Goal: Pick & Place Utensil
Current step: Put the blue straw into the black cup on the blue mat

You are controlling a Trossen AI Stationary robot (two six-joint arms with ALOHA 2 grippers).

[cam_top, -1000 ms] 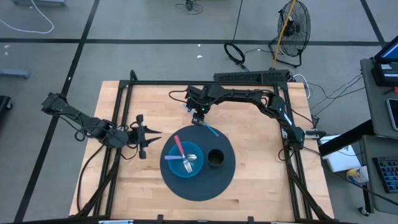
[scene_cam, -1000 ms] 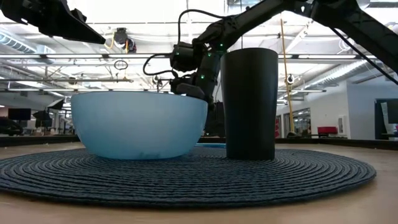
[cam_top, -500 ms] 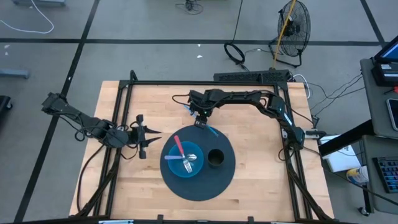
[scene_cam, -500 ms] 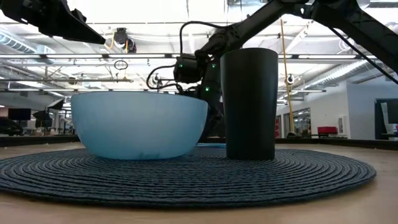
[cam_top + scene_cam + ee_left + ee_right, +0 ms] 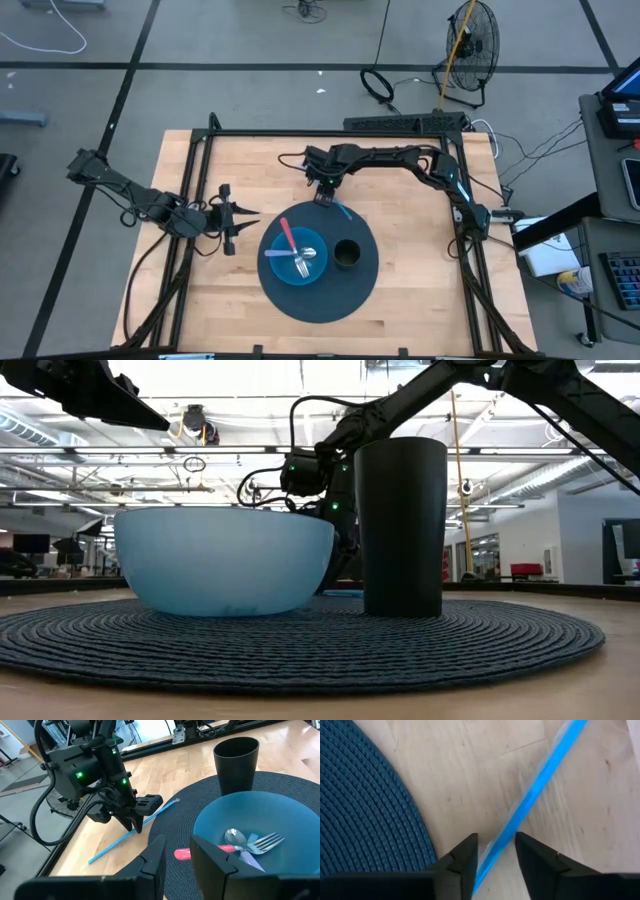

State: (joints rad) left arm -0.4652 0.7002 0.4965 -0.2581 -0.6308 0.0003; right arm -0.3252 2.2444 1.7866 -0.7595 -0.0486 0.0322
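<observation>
Two fingers of right hand (image 5: 494, 851) apart, straddling blue straw (image 5: 535, 800) flat on surface (image 5: 420, 190) at mat (image 5: 360, 290) edge, frame centre; left hand (image 5: 232, 217) part-open, empty, centre-left.

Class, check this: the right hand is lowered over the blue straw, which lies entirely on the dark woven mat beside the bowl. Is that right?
Not quite. The right hand is lowered over the blue straw, but the straw lies mostly on the bare wooden table; only one end reaches the dark woven mat's edge. The left wrist view shows it.
</observation>
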